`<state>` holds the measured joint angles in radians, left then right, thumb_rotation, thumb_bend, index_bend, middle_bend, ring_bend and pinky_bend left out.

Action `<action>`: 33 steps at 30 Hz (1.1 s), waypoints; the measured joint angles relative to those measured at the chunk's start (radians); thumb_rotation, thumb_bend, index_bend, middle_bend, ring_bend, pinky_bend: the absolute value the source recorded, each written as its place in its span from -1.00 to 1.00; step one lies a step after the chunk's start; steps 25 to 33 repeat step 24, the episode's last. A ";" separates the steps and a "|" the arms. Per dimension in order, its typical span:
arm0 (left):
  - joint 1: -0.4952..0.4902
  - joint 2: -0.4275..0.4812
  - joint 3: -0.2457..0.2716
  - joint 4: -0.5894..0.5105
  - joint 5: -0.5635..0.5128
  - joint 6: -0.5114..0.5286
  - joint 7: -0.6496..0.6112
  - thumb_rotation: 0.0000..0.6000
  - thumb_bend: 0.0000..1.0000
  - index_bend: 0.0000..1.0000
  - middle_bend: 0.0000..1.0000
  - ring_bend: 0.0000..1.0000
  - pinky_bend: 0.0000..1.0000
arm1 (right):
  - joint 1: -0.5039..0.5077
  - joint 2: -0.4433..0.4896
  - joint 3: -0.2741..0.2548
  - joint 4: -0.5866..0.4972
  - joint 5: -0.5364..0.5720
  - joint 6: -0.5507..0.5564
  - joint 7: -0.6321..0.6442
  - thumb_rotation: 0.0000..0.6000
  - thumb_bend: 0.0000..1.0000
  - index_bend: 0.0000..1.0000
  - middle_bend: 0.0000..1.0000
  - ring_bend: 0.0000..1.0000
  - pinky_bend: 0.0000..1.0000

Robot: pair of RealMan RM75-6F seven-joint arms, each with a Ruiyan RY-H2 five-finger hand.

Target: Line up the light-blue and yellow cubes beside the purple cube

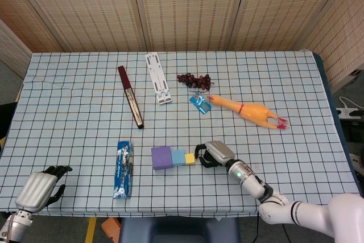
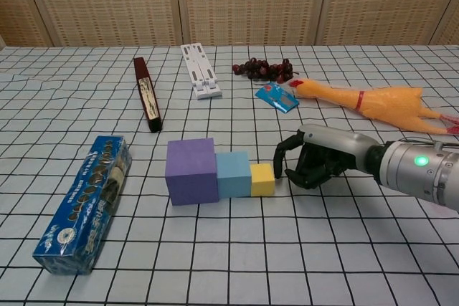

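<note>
The purple cube point(image 2: 191, 171) point(image 1: 161, 157), the light-blue cube point(image 2: 234, 174) point(image 1: 178, 157) and the small yellow cube point(image 2: 262, 180) point(image 1: 190, 158) stand touching in a row on the checked cloth. My right hand point(image 2: 312, 160) point(image 1: 210, 154) is just right of the yellow cube, fingers curled in, a fingertip against the cube's right side; it holds nothing. My left hand point(image 1: 41, 188) hovers over the table's front left corner with its fingers curled, far from the cubes, seen only in the head view.
A blue biscuit pack point(image 2: 87, 201) lies left of the cubes. Behind are a dark red case point(image 2: 147, 94), a white strip point(image 2: 200, 70), grapes point(image 2: 262, 69), a blue card point(image 2: 277, 98) and a rubber chicken point(image 2: 366, 100). The table's front edge point(image 1: 187, 215) is near.
</note>
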<state>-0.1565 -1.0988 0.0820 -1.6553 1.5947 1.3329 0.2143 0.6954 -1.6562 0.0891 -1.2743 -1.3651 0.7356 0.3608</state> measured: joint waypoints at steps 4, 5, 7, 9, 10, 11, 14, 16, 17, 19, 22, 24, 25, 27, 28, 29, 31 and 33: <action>0.000 -0.001 -0.001 0.002 -0.002 -0.002 0.001 1.00 -0.06 -0.40 -0.31 -0.28 0.31 | -0.012 0.030 -0.009 -0.018 -0.004 0.027 -0.056 1.00 -0.05 0.05 0.99 0.82 1.00; 0.000 -0.001 0.000 0.002 -0.003 -0.002 0.001 1.00 -0.06 -0.40 -0.31 -0.28 0.31 | -0.017 0.037 -0.011 -0.021 -0.005 0.040 -0.077 1.00 -0.10 0.08 0.99 0.79 1.00; 0.000 0.000 -0.001 0.001 -0.002 -0.001 0.001 1.00 -0.06 -0.40 -0.31 -0.28 0.31 | -0.033 0.053 -0.018 -0.028 -0.011 0.083 -0.144 1.00 -0.24 0.12 0.99 0.70 1.00; 0.001 0.000 -0.001 0.001 -0.001 0.003 0.000 1.00 -0.06 -0.40 -0.31 -0.28 0.31 | -0.055 0.067 -0.024 -0.033 -0.017 0.137 -0.220 1.00 -0.36 0.16 0.96 0.57 1.00; 0.002 0.000 -0.002 0.001 -0.001 0.005 0.000 1.00 -0.06 -0.40 -0.31 -0.28 0.31 | -0.073 0.076 -0.029 -0.034 -0.022 0.183 -0.279 1.00 -0.42 0.17 0.91 0.49 1.00; 0.002 0.001 -0.002 0.001 0.000 0.007 0.000 1.00 -0.06 -0.40 -0.31 -0.28 0.31 | -0.088 0.082 -0.032 -0.034 -0.025 0.222 -0.327 1.00 -0.46 0.18 0.83 0.40 0.99; 0.003 0.000 -0.002 0.001 0.004 0.010 0.000 1.00 -0.06 -0.40 -0.31 -0.28 0.31 | -0.155 0.099 -0.044 -0.026 -0.031 0.372 -0.492 1.00 -0.54 0.17 0.61 0.18 0.85; 0.003 -0.001 -0.002 0.002 0.007 0.012 0.004 1.00 -0.06 -0.40 -0.31 -0.28 0.31 | -0.213 0.110 -0.052 -0.011 -0.033 0.480 -0.593 1.00 -0.57 0.14 0.47 0.06 0.71; 0.003 -0.002 -0.002 0.002 0.007 0.012 0.006 1.00 -0.06 -0.40 -0.31 -0.28 0.31 | -0.240 0.114 -0.056 -0.001 -0.034 0.523 -0.624 1.00 -0.57 0.12 0.41 0.01 0.66; 0.003 -0.002 -0.001 0.000 0.005 0.009 0.009 1.00 -0.06 -0.40 -0.31 -0.28 0.31 | -0.305 0.122 -0.061 0.026 -0.034 0.610 -0.667 1.00 -0.57 0.10 0.33 -0.05 0.60; 0.005 -0.001 -0.001 -0.004 0.003 0.011 0.014 1.00 -0.06 -0.40 -0.31 -0.28 0.31 | -0.374 0.131 -0.064 0.078 -0.037 0.702 -0.669 1.00 -0.57 0.08 0.27 -0.10 0.55; 0.007 -0.001 -0.002 -0.005 0.003 0.015 0.016 1.00 -0.06 -0.40 -0.31 -0.28 0.31 | -0.399 0.133 -0.063 0.113 -0.042 0.738 -0.653 1.00 -0.57 0.08 0.25 -0.11 0.54; 0.007 -0.001 -0.002 -0.005 0.003 0.015 0.016 1.00 -0.06 -0.40 -0.31 -0.28 0.31 | -0.399 0.133 -0.063 0.113 -0.042 0.738 -0.653 1.00 -0.57 0.08 0.25 -0.11 0.54; 0.007 -0.001 -0.002 -0.005 0.003 0.015 0.016 1.00 -0.06 -0.40 -0.31 -0.28 0.31 | -0.399 0.133 -0.063 0.113 -0.042 0.738 -0.653 1.00 -0.57 0.08 0.25 -0.11 0.54; 0.007 -0.001 -0.002 -0.005 0.003 0.015 0.016 1.00 -0.06 -0.40 -0.31 -0.28 0.31 | -0.399 0.133 -0.063 0.113 -0.042 0.738 -0.653 1.00 -0.57 0.08 0.25 -0.11 0.54; 0.007 -0.001 -0.002 -0.005 0.003 0.015 0.016 1.00 -0.06 -0.40 -0.31 -0.28 0.31 | -0.399 0.133 -0.063 0.113 -0.042 0.738 -0.653 1.00 -0.57 0.08 0.25 -0.11 0.54; 0.007 -0.001 -0.002 -0.005 0.003 0.015 0.016 1.00 -0.06 -0.40 -0.31 -0.28 0.31 | -0.399 0.133 -0.063 0.113 -0.042 0.738 -0.653 1.00 -0.57 0.08 0.25 -0.11 0.54; 0.007 -0.001 -0.002 -0.005 0.003 0.015 0.016 1.00 -0.06 -0.40 -0.31 -0.28 0.31 | -0.399 0.133 -0.063 0.113 -0.042 0.738 -0.653 1.00 -0.57 0.08 0.25 -0.11 0.54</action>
